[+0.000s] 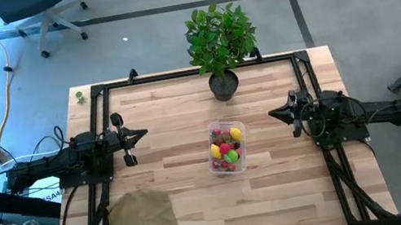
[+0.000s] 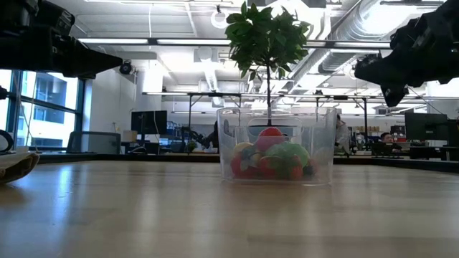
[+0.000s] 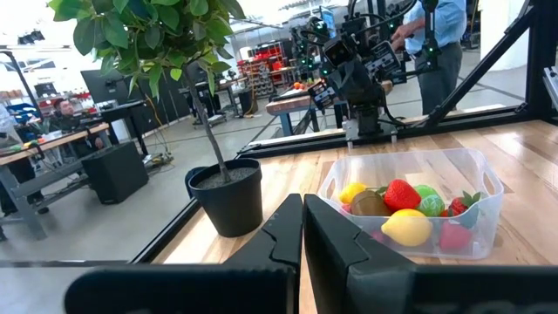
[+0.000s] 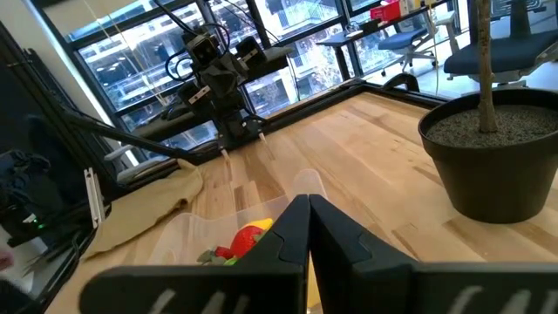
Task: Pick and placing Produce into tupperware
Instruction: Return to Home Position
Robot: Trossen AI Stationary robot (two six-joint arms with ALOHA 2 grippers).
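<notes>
Looked like the homing step: left gripper [image 3: 302, 205] and right gripper [image 4: 309, 202], both pinched together on nothing, sat at opposite table [image 1: 178, 174] sides, one tub [image 2: 319, 143] mid-table held all the produce [image 1: 228, 149] (seven-plus pieces showing), so next probably just needed the arms settling; one plant [image 1: 218, 35], one cloth [image 1: 144, 222].

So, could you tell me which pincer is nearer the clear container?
Right: the right pincer hovers right of the clear container; the left pincer farther off, on its left.
</notes>
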